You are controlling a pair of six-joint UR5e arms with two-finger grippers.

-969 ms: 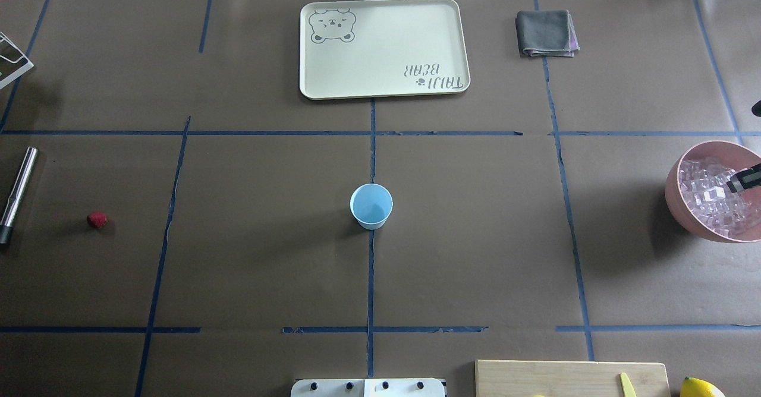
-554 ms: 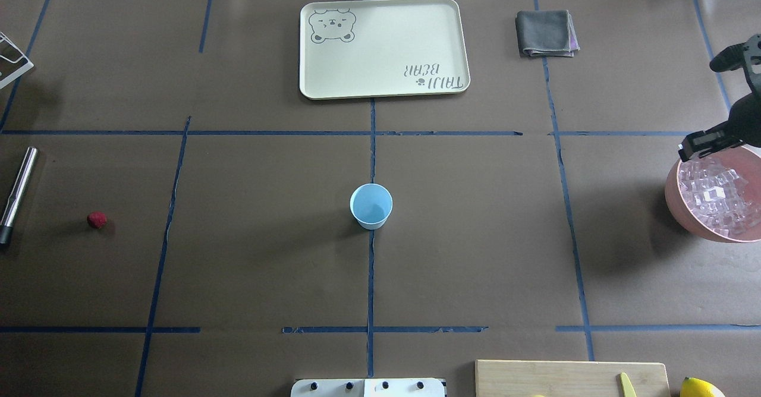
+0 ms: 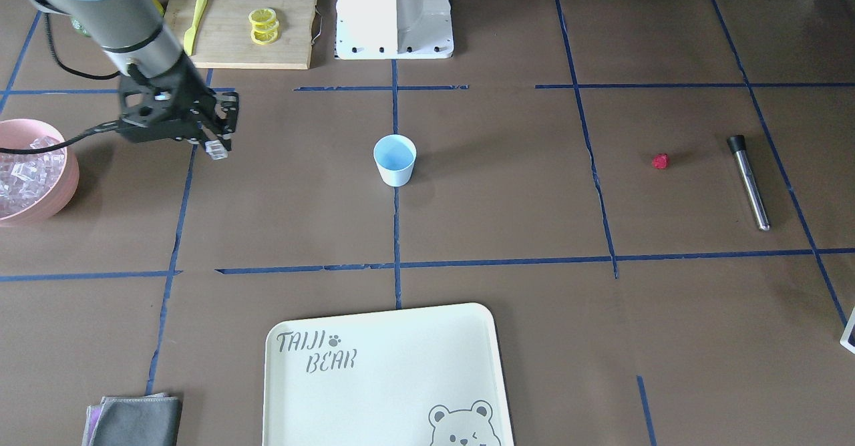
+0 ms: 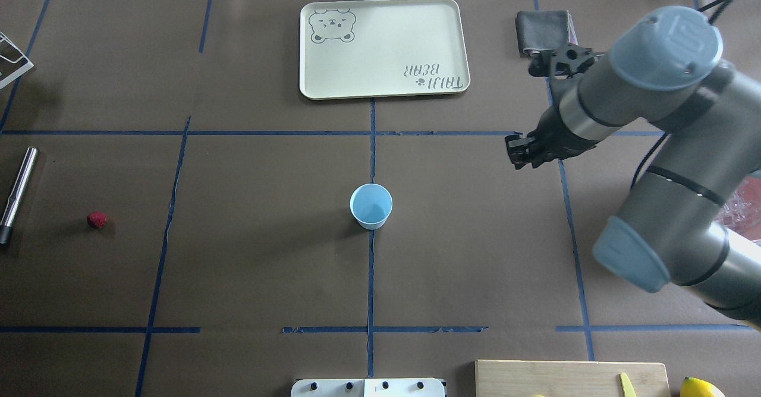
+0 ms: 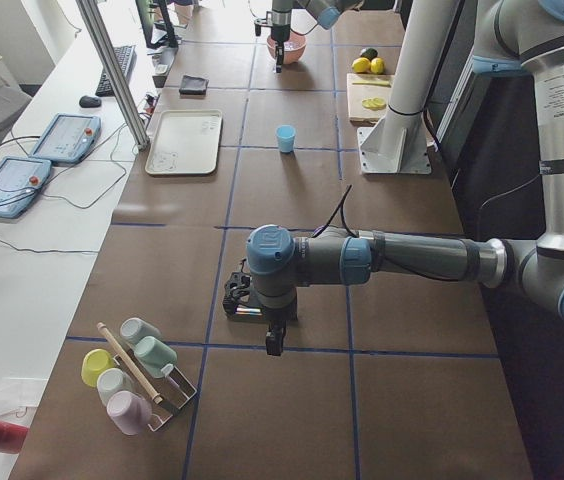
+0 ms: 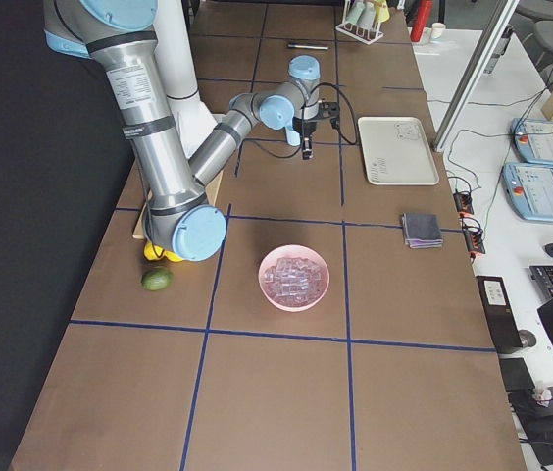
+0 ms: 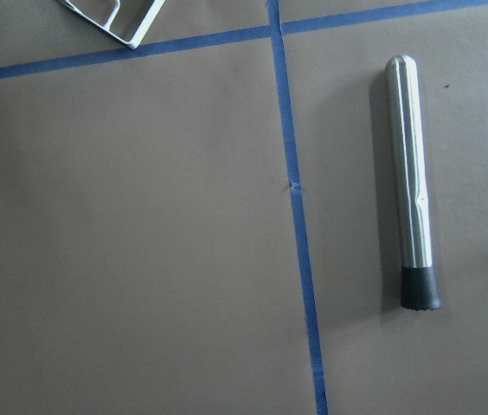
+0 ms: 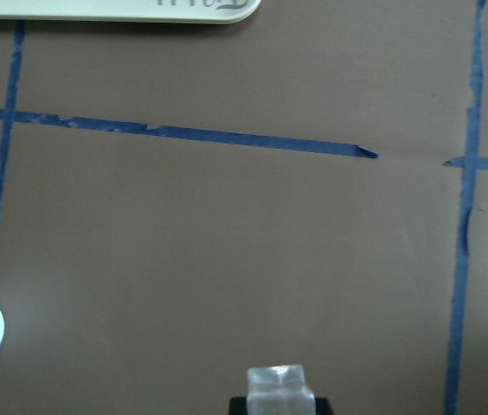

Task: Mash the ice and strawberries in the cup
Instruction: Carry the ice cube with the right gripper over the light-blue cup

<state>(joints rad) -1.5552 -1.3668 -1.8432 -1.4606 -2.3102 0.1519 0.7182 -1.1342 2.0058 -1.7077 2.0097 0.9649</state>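
Right now the right gripper (image 3: 215, 147) hangs above the table (image 4: 267, 266), its 2 fingers pinched on 1 clear ice cube (image 8: 279, 384) that pokes out between the tips. It sits between the pink bowl (image 3: 63, 189) and the cup (image 4: 371, 205), well apart from both. The cup stands upright at the middle of the table, and nothing can be made out inside it. More ice (image 3: 23, 165) is heaped in the bowl, on the robot's right. The strawberry (image 4: 97, 219) lies alone on the robot's left, with a steel rod (image 7: 413, 181) with a black tip lying flat just beyond it, nearer the left edge. The left gripper (image 5: 273, 345) points down over that end of the table; whether its fingers are apart or together cannot be told.
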